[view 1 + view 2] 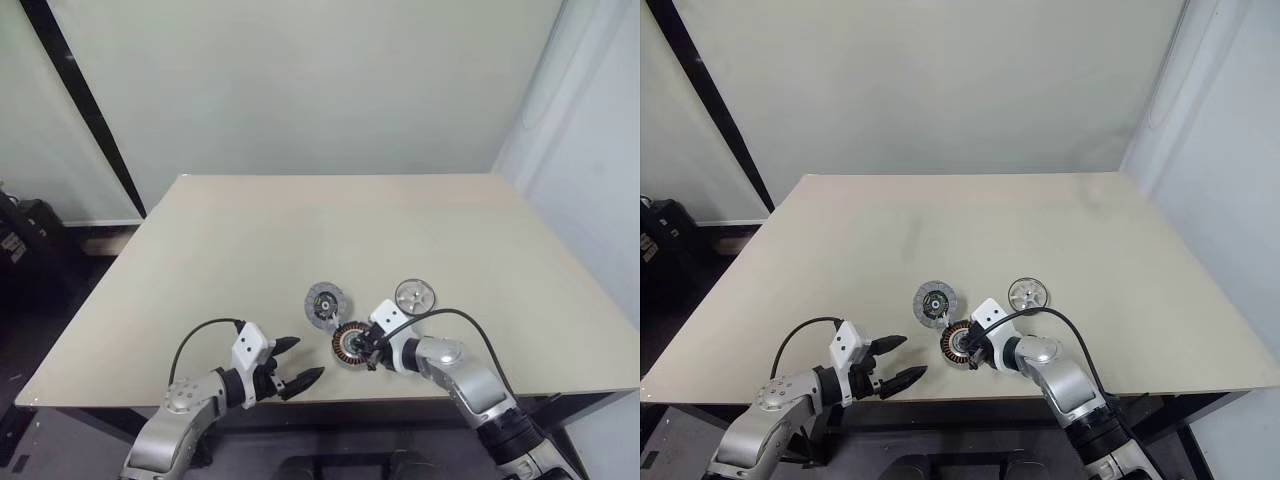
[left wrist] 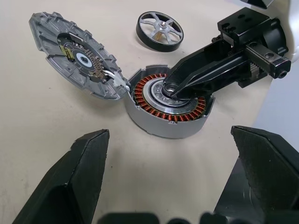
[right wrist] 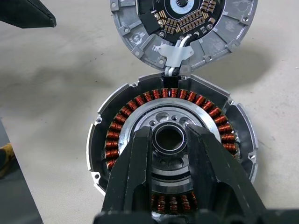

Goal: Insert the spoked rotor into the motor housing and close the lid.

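Note:
The motor housing (image 3: 117,135), with its ring of copper coils, lies near the table's front edge. Its lid (image 2: 56,51), a grey finned disc with a dark circuit ring, stands tilted open beside it, joined by white wires. My right gripper (image 3: 169,140) reaches over the housing from the right, its fingers (image 3: 140,182) shut on either side of the central hub ring. The spoked rotor (image 2: 160,30), shiny silver in a dark rim, lies flat on the table behind the housing (image 1: 350,343), to the right. My left gripper (image 1: 308,358) hovers open just left of the housing, holding nothing.
The beige table (image 1: 330,230) stretches far back toward a pale wall. Its front edge (image 1: 120,400) runs right under both grippers. A black cable (image 1: 470,325) loops over the right arm. Dark equipment (image 1: 20,240) stands on the floor at the far left.

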Robot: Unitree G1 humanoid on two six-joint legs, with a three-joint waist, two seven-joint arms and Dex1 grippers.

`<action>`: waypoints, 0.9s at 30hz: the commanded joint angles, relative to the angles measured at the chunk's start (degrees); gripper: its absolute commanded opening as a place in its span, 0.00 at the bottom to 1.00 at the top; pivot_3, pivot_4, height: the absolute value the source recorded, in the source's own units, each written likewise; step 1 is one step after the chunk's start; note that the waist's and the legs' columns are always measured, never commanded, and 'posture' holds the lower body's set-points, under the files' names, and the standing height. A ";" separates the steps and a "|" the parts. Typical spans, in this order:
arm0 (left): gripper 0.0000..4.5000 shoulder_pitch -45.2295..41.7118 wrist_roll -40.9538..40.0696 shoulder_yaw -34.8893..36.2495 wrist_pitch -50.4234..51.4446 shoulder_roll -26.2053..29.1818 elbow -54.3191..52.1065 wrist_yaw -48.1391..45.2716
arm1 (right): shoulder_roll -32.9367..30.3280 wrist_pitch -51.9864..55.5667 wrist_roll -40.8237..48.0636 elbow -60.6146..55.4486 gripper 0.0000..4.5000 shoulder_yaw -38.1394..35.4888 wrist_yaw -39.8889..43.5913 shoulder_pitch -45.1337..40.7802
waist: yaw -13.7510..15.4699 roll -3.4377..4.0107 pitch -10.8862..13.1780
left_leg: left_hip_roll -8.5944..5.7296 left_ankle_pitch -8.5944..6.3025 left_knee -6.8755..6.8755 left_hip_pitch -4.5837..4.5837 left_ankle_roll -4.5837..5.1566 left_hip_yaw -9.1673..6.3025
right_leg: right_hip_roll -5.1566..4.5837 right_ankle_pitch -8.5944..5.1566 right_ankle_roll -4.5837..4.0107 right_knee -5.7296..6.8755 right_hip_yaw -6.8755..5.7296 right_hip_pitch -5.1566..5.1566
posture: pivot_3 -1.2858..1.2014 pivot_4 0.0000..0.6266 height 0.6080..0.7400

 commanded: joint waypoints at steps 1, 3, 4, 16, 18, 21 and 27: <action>1.00 -0.18 0.00 -0.03 -0.62 0.19 -2.35 0.04 | 0.59 -1.46 -0.05 -0.02 0.18 -0.97 -0.18 -1.05 | 0.00 0.00 0.00 | 0.00 0.00 0.00 0.00 0.00 0.00 | 0.00 0.00 0.00 0.00 0.00 0.00 | 0.52 0.00 1.00; 1.00 -0.16 0.01 -0.03 -0.62 0.20 -2.36 0.05 | 0.67 -1.67 -0.14 0.20 0.18 -1.02 -0.17 -1.05 | 0.00 0.00 0.00 | 0.00 0.00 0.00 0.01 0.00 0.00 | 0.00 0.00 0.00 0.00 0.00 0.01 | 0.52 0.00 1.00; 1.00 -0.14 0.01 -0.01 -0.63 0.20 -2.34 0.06 | 0.70 -1.77 -0.16 0.29 0.18 -1.03 -0.16 -1.04 | 0.00 0.00 0.00 | 0.00 0.00 0.00 0.01 0.00 0.00 | 0.00 0.00 0.00 0.00 0.00 0.01 | 0.52 0.00 1.00; 1.00 -0.03 0.00 0.16 -0.62 0.20 -2.47 0.35 | 0.84 -2.19 -0.78 1.07 0.46 -0.90 0.11 -1.21 | -0.01 0.00 0.00 | 0.00 0.00 0.01 0.03 -0.01 0.00 | 0.00 0.00 0.00 0.01 0.00 0.02 | 0.52 0.00 1.00; 1.00 -0.05 -0.02 0.15 -0.67 0.19 -2.39 0.37 | 1.31 -1.33 0.05 0.44 0.61 -1.84 -0.05 -1.15 | 0.01 0.00 0.00 | 0.00 0.00 0.01 0.03 0.00 -0.01 | 0.00 0.00 0.00 0.01 0.00 0.03 | 0.52 0.00 1.00; 1.00 -0.11 -0.01 0.13 -0.76 0.19 -2.22 0.34 | 1.44 -0.66 0.65 -0.87 0.76 -2.65 0.14 -1.24 | 0.00 0.01 0.00 | 0.00 -0.02 0.04 0.02 -0.04 0.00 | 0.00 0.00 0.00 0.00 0.01 0.04 | 0.52 0.00 1.00; 1.00 -0.33 0.04 0.05 -0.73 0.22 -1.95 0.24 | 1.09 2.61 3.24 -5.92 0.76 -4.87 1.16 -1.17 | 0.00 0.00 0.00 | 0.00 -0.09 0.00 0.02 -0.16 -0.01 | 0.01 0.00 0.00 0.03 0.00 0.01 | 0.52 0.00 1.00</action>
